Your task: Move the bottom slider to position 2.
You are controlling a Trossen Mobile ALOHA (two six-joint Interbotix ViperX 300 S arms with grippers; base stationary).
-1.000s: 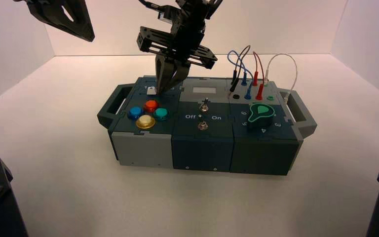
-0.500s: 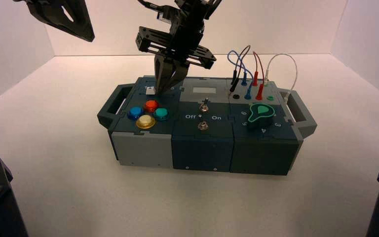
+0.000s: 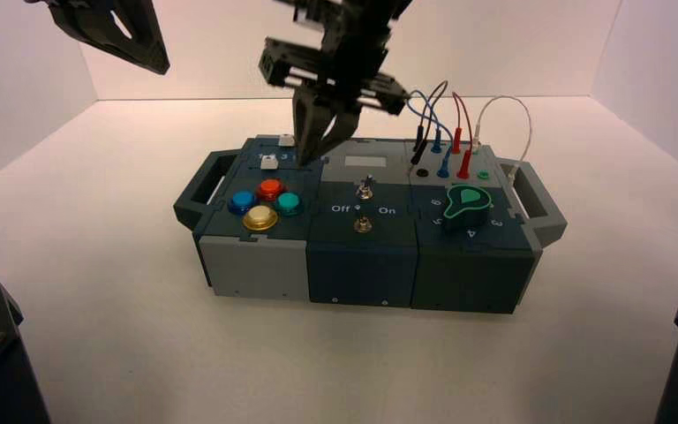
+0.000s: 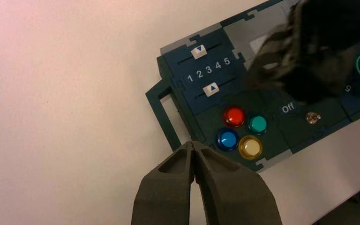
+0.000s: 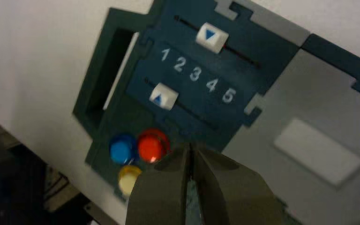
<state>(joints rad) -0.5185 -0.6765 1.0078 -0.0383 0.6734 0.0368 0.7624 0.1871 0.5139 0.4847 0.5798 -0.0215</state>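
Black and idle, my left claw [image 3: 164, 71] hangs at the upper left in the high view, beyond the box's left end, its fingers pressed together. Next comes the box [image 3: 362, 274] on the pale bench [image 3: 106, 336], with a dark handle [image 3: 196, 190] on its left end.

On the dark teal panel at the box's far left corner, I see two white sliders, one on each side of the printed row 1 to 5. The bottom slider [image 5: 164, 96] sits about level with the 2 [image 5: 180, 64], its blue arrow pointing at the numerals. The top slider [image 5: 212, 37] is a little farther toward the 5 end than its twin. Nearer the front are four round buttons: blue [image 3: 243, 201], red [image 3: 270, 189], yellow [image 3: 260, 217] and green [image 3: 288, 204].

My right claw [image 3: 304, 162] is just to the right of the bottom slider, apart from it, with its fingers pressed together and nothing between them. Past it lie a pale rectangle [image 3: 365, 162] and, nearer the front, two metal switches [image 3: 364, 224] by the words Off and On. Farther right I have the green-topped knob [image 3: 467, 205], then black, blue, red and white wires [image 3: 459, 132] rising behind it, and another handle [image 3: 534, 201].
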